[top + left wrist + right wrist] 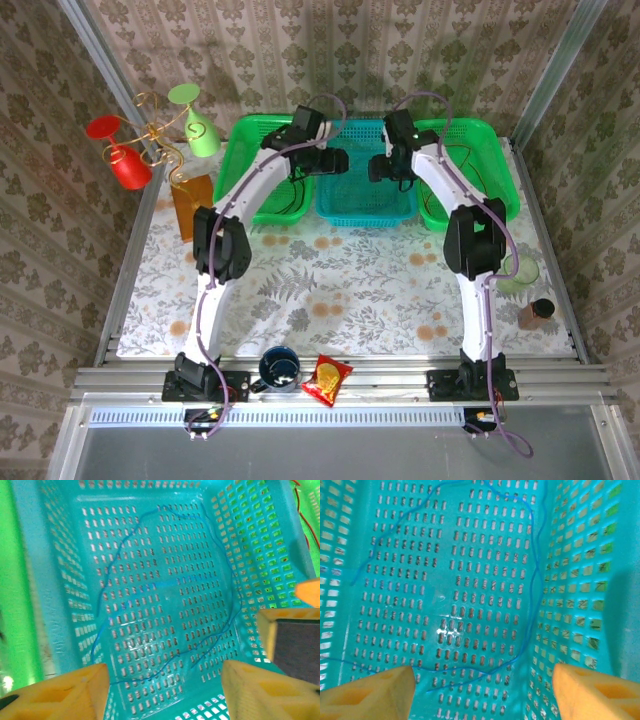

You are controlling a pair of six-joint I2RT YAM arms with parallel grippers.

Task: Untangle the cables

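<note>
Evidently, the sorting-out step is judged done for the blue cable (239, 597), laid as one loose loop mid-frame on the teal basket (55, 605) floor beneath the spread, empty left gripper (162, 695) and right gripper (482, 692); next, a lift clear and a retreat of both arms are called for.

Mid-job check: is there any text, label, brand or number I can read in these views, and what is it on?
No text can be read in any view.
Red snack packet at the near table edge: it carries a printed design, too small to read.
Teal basket: no label or marking that I can make out on its walls or floor.
</note>
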